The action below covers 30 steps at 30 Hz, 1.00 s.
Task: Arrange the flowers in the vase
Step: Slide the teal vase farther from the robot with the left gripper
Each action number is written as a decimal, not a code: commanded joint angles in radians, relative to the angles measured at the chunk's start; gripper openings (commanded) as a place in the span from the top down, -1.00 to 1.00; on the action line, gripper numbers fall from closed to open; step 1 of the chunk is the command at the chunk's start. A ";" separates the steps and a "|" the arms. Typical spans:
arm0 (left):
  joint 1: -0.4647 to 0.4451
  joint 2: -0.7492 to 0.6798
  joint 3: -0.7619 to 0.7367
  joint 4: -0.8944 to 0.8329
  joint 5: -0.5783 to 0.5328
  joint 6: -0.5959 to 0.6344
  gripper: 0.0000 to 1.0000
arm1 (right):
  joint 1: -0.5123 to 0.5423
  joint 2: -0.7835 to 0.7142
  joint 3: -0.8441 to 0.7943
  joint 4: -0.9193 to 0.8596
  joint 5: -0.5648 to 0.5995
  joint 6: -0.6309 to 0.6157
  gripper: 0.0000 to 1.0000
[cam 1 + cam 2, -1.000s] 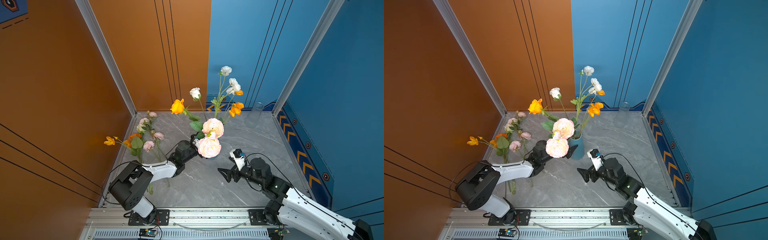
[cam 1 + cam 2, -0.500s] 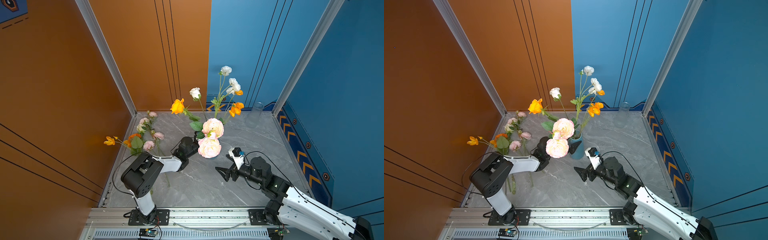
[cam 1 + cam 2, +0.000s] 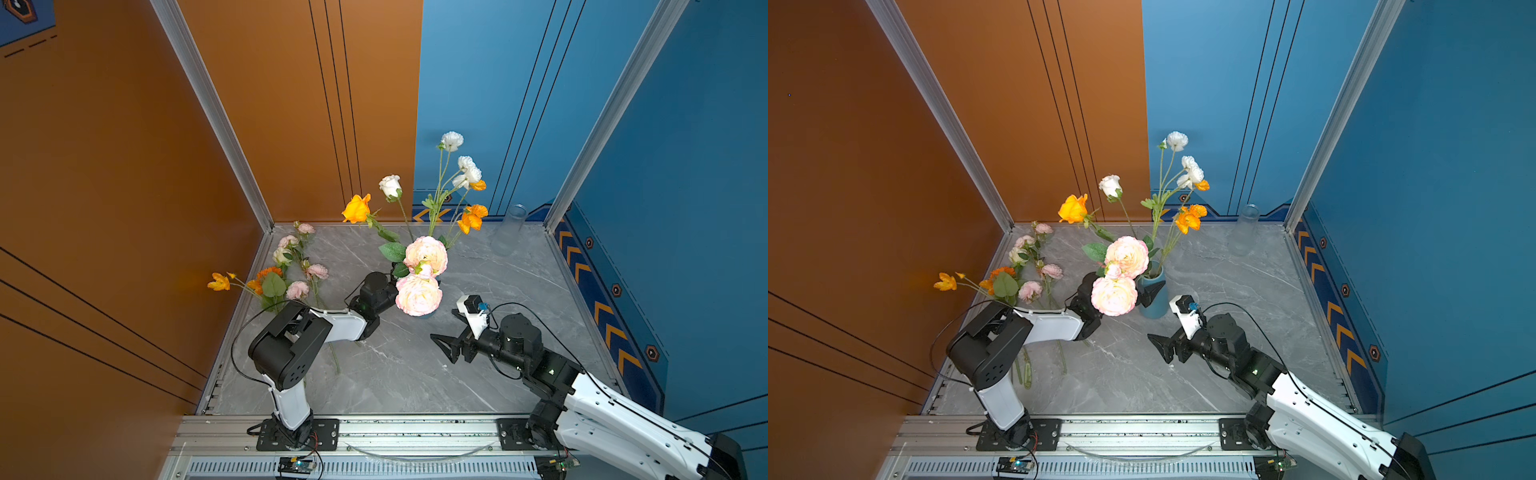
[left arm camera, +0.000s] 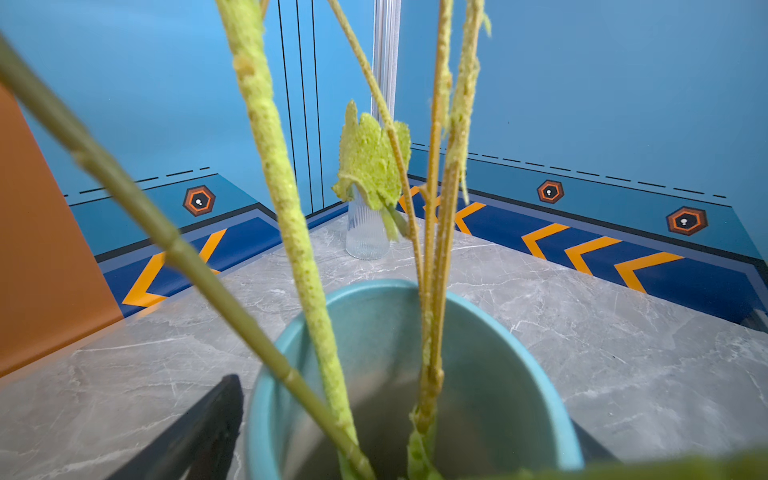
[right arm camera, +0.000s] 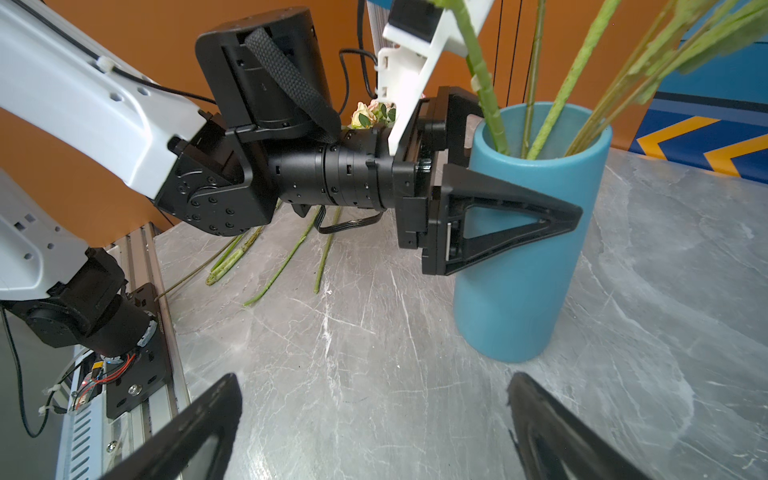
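Grey marble table (image 3: pixel 395 382), orange and blue walls. Both top views show the blooms: orange, white, pale pink. The wrist views catch mostly bare stems. Mid-table, teal vase (image 3: pixel 1154 305) holds several flowers (image 3: pixel 426 255), stems upright to leaning; left wrist view looks into its mouth. Loose flowers (image 3: pixel 297 266) lie at table's left side. Noted: left gripper (image 5: pixel 561 174) spread wide, one jaw either side of vase, contact unclear. Then right gripper (image 3: pixel 444 348), gaping, empty, near vase. Clear glass jar (image 3: pixel 508 230) in far corner.
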 commanded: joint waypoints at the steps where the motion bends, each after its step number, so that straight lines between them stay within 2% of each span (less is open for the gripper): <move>1: -0.008 0.028 0.026 0.024 0.027 0.002 -0.91 | 0.007 0.008 0.026 0.014 -0.010 0.009 -1.00; 6: -0.020 0.047 0.037 0.024 0.026 0.004 -0.88 | 0.007 0.017 0.025 0.023 -0.013 0.005 -1.00; 12: -0.024 0.046 0.042 0.024 0.020 0.008 -0.75 | 0.006 0.032 0.042 0.019 -0.022 0.000 -1.00; 19: -0.019 0.041 0.048 0.029 0.061 0.014 -0.28 | 0.002 0.047 0.046 0.037 -0.034 0.003 -1.00; 25: -0.016 0.036 0.060 0.029 0.090 0.005 -0.05 | -0.002 0.038 0.057 0.021 -0.027 -0.002 -1.00; 30: -0.008 0.032 0.063 0.087 0.110 -0.044 0.05 | -0.012 -0.009 0.050 -0.017 0.028 0.000 -1.00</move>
